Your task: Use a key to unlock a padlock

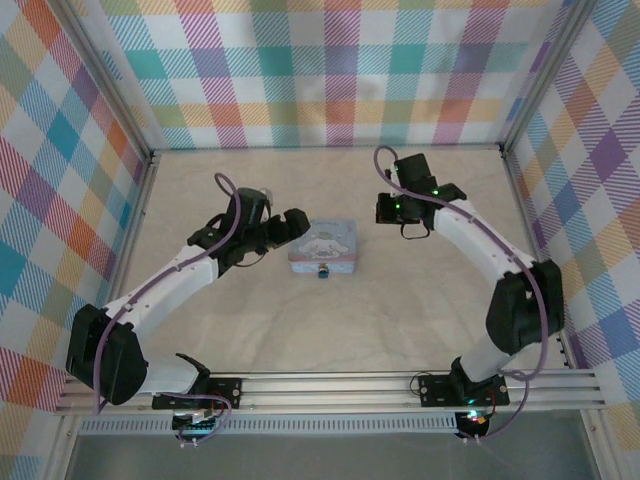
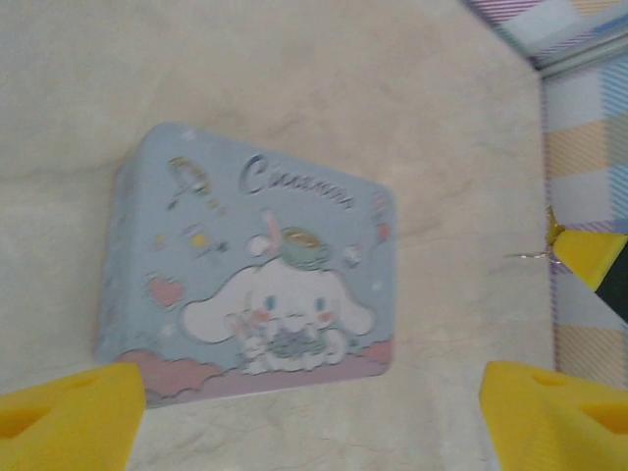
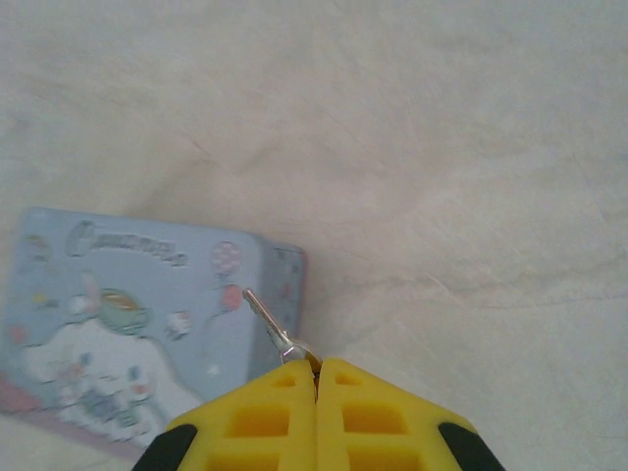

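The padlock [image 1: 324,271] lies at the middle of the near side of the pale blue tin [image 1: 323,245], close against it on the table [image 1: 430,290]; from above it is a tiny dark bluish thing. The key [image 3: 271,320] is clamped between the closed fingertips of the right gripper [image 3: 316,368], with its thin silver shaft sticking out past them toward the right end of the tin. From above, the right gripper [image 1: 388,212] hangs just beyond the tin's far right corner, so the key is to the right of the padlock and farther off, apart from it, with the corner of the tin between them. The left gripper [image 1: 293,225] sits at the tin's left end, its yellow fingers [image 2: 69,412] spread wide with nothing in them and the tin's lid facing its camera.
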Motion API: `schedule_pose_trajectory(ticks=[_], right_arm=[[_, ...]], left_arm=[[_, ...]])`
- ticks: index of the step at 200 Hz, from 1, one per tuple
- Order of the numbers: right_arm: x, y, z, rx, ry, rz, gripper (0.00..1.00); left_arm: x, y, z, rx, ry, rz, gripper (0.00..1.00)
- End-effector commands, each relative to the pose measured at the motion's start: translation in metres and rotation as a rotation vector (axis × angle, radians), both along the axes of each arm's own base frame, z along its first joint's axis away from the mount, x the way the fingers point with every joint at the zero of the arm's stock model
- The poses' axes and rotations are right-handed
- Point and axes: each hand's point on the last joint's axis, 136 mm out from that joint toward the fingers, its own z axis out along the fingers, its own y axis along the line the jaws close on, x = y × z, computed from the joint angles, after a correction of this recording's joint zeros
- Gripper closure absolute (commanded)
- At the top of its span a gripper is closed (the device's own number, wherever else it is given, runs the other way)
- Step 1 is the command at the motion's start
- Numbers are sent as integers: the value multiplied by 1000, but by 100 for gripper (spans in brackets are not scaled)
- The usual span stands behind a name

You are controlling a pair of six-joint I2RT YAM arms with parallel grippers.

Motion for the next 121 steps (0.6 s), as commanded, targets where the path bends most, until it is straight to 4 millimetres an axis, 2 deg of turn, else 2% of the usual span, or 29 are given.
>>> schedule_pose_trajectory(ticks=[1, 32, 53, 87, 121], right_arm=[[-10, 14, 39, 93, -97, 78, 100], [-28, 26, 82, 178, -197, 149, 100], [-41, 33, 102, 207, -253, 188, 100], [-53, 39, 115, 126, -364, 205, 100], [-51, 34, 121, -59, -535, 168, 100]], left_arm=[[14, -16, 39, -62, -96, -75, 18], [22, -39, 65, -166, -130, -137, 29], [26, -53, 82, -244, -150, -169, 31], [26, -78, 105, -313, -158, -213, 29], [24, -91, 120, -375, -141, -197, 24]])
